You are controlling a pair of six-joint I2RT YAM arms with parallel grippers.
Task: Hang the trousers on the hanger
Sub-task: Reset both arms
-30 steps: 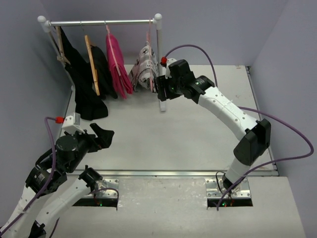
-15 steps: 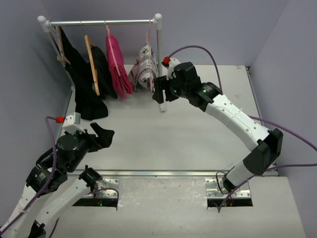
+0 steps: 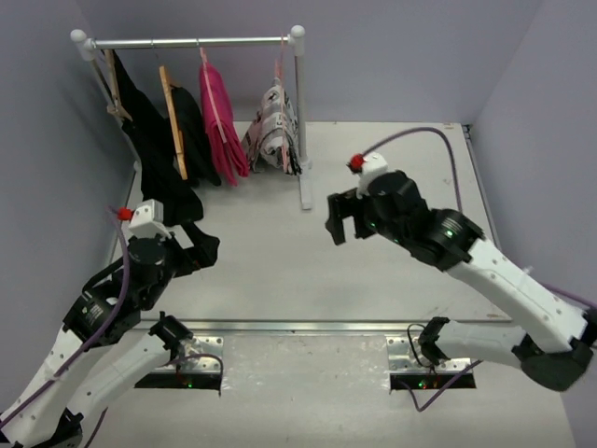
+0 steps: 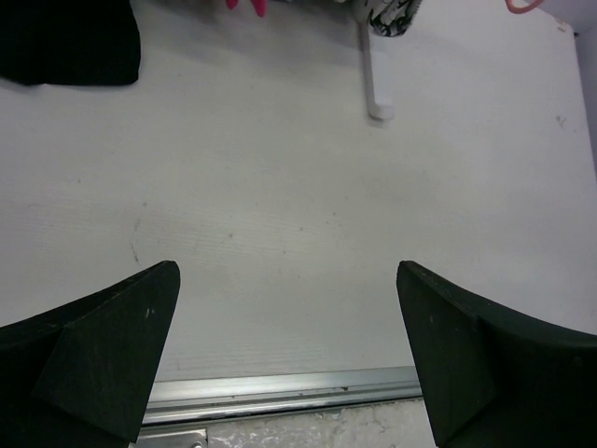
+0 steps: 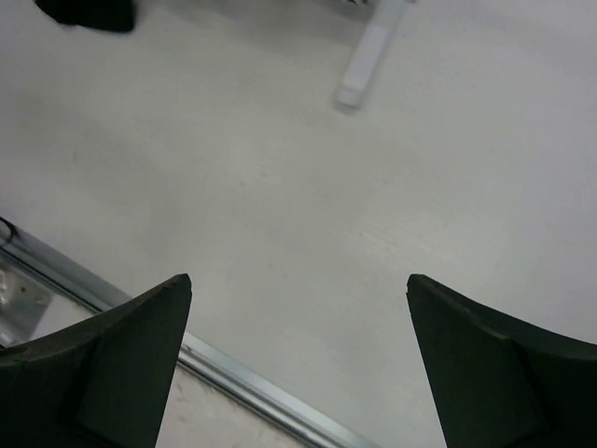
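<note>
The newspaper-print trousers hang on the thin pink hanger, whose hook is over the rail at the rack's right end. Their lower edge shows at the top of the left wrist view. My right gripper is open and empty above the table, well in front of the rack's right post; its view shows only bare table between the jaws. My left gripper is open and empty at the near left, and its view also shows bare table between the jaws.
The rack's rail also carries black garments on wooden hangers and a bright pink garment. The rack's right post and foot stand mid-table, the foot also showing in the right wrist view. A metal strip edges the near side.
My right arm has drawn back from the trousers and the rack's right post toward the near right, gripper open. My left arm has shifted slightly forward.
</note>
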